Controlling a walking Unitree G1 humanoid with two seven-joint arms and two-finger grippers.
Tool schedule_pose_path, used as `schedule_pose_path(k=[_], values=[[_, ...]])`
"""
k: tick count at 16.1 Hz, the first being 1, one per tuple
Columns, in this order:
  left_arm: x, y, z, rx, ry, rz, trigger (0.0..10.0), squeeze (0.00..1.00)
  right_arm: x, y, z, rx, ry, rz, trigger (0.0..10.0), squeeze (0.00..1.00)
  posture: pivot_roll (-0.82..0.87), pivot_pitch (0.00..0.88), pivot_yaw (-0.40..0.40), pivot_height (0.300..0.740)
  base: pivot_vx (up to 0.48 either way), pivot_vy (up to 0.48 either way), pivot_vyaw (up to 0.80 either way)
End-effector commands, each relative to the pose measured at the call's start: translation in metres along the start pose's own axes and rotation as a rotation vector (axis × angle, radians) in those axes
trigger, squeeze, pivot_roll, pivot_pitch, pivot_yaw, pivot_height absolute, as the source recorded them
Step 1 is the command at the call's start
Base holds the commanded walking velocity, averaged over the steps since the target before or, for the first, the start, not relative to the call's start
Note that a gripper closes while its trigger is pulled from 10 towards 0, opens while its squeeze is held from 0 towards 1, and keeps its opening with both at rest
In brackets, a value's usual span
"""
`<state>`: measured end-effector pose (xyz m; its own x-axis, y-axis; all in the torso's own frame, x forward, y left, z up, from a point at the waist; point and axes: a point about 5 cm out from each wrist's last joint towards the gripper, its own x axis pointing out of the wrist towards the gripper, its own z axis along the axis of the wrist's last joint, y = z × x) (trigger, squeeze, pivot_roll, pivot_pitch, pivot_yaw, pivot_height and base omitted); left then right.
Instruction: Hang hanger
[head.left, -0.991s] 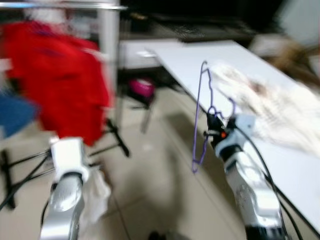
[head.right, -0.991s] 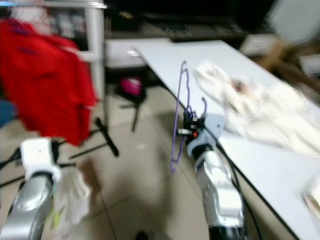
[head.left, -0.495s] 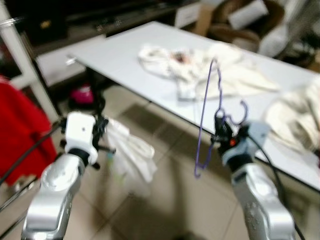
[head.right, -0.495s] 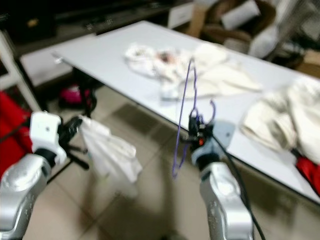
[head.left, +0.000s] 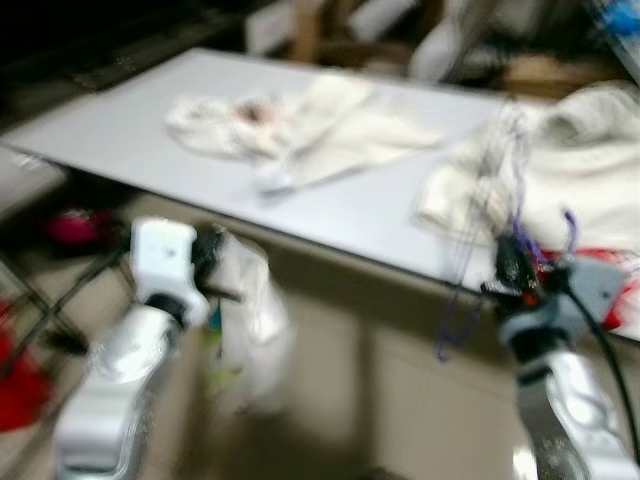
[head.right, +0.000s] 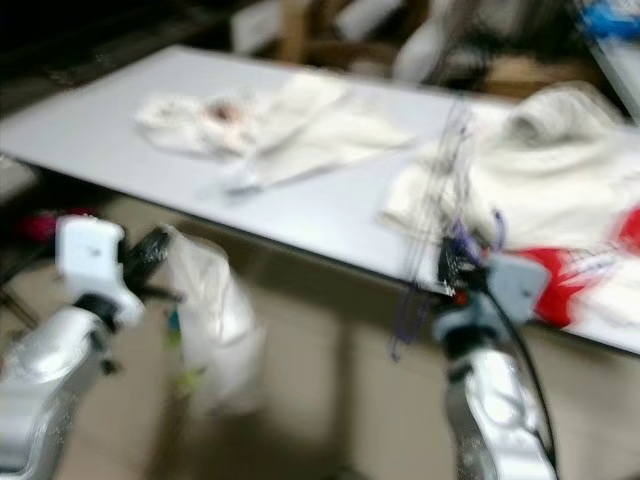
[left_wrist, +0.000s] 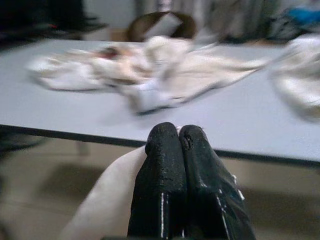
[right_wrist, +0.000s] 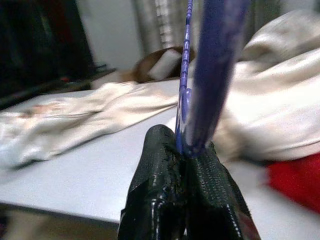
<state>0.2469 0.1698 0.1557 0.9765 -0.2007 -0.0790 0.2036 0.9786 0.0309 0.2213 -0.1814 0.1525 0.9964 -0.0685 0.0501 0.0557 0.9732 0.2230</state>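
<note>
A thin purple wire hanger (head.left: 470, 270) stands upright in my right gripper (head.left: 512, 262), which is shut on its neck just under the hook. In the right wrist view the hanger (right_wrist: 212, 60) rises from between the pressed fingers (right_wrist: 160, 165). My left gripper (head.left: 205, 265) is raised at the left and shut on a white plastic bag (head.left: 245, 320) that hangs below it over the floor. The left wrist view has the black fingers (left_wrist: 162, 165) closed together with the white bag (left_wrist: 107, 200) beneath them. Everything is blurred by motion.
A long white table (head.left: 120, 130) runs across in front of me, its edge close to both grippers. Cream garments (head.left: 300, 125) and a bigger cream pile (head.left: 570, 170) lie on it, with red cloth (head.left: 625, 295) at the right. Tiled floor (head.left: 380, 400) lies below.
The camera has swung right: the rack with the red garment has all but left the picture and the table now lies across the front. Both grippers keep their hold.
</note>
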Motion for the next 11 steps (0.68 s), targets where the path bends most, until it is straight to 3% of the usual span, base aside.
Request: schedule_pose_path(k=[1,3,4,5,6,8,10,11], values=[[-0.003,0.005,0.008,-0.009,-0.032,0.024,10.0,0.00,0.006,0.015,-0.004,0.036,0.029,0.074,10.0,0.00,-0.02,0.000,-0.061,0.740,0.000,0.000,-0.80],[-0.005,0.014,0.006,-0.074,-0.069,0.049,10.0,0.00,0.013,0.024,-0.006,0.054,0.040,0.113,10.0,0.00,-0.04,0.000,-0.068,0.740,0.000,0.000,-0.80],[-0.001,0.018,0.007,-0.008,-0.079,0.058,10.0,0.00,0.015,0.024,-0.004,0.074,0.032,0.114,10.0,0.00,-0.05,0.000,-0.068,0.740,0.000,0.000,-0.80],[0.008,0.020,0.006,0.009,-0.078,0.074,10.0,0.00,0.016,0.024,-0.003,0.061,0.030,0.125,10.0,0.00,-0.08,0.000,-0.051,0.740,0.000,0.000,-0.80],[0.016,0.022,0.000,-0.027,-0.054,0.084,10.0,0.00,0.017,0.025,-0.002,0.046,0.028,0.128,10.0,0.00,-0.11,0.000,-0.035,0.740,0.000,0.000,-0.80],[0.023,0.020,-0.003,-0.011,-0.050,0.062,10.0,0.00,0.017,0.025,0.001,0.013,0.023,0.133,10.0,0.00,-0.14,0.000,-0.013,0.740,0.000,0.000,-0.80],[0.031,0.010,0.001,-0.039,-0.073,0.039,10.0,0.00,0.018,0.019,-0.008,-0.076,0.137,0.157,10.0,0.00,-0.14,0.000,-0.008,0.740,0.000,0.000,-0.80],[0.034,0.004,0.002,-0.033,-0.079,0.011,10.0,0.00,0.019,0.017,-0.013,-0.076,0.201,0.163,10.0,0.00,-0.15,0.000,0.003,0.740,0.000,0.000,0.00]])
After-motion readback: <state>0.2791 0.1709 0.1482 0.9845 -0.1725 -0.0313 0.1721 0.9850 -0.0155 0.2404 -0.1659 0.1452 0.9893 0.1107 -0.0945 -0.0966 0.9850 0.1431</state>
